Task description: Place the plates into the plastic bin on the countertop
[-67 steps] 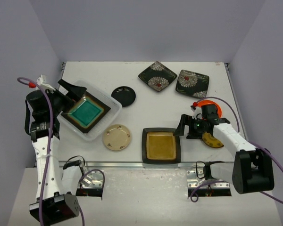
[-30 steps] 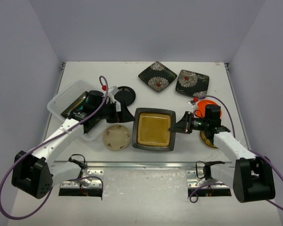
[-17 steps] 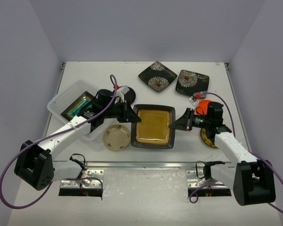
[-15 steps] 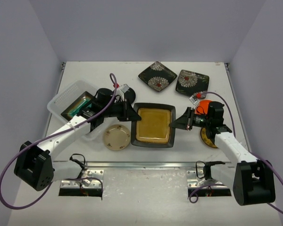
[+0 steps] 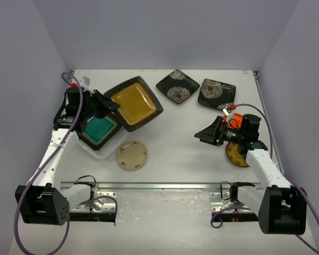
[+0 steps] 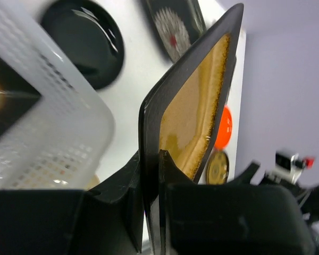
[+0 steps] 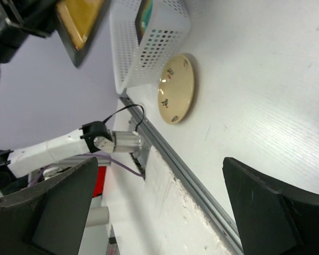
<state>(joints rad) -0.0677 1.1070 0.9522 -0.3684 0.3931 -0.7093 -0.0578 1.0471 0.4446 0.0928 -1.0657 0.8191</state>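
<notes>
White bench [image 5: 175, 159] from above: amber plate [image 5: 134, 102] raised, tilted, at plastic bin's [image 5: 98, 155] far edge, clamped in left pincer [image 5: 107, 108].
Left wrist: gripped by the rim; level over teal plate [image 5: 99, 130] before release. Right wrist: right pincer [image 7: 158, 180] splayed, empty.

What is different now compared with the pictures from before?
The amber plate passed from the right gripper, now open and drawn back, to the left gripper, which gripped it and carried it left toward the bin. The teal plate, cream plate and flowered plates stayed.
</notes>
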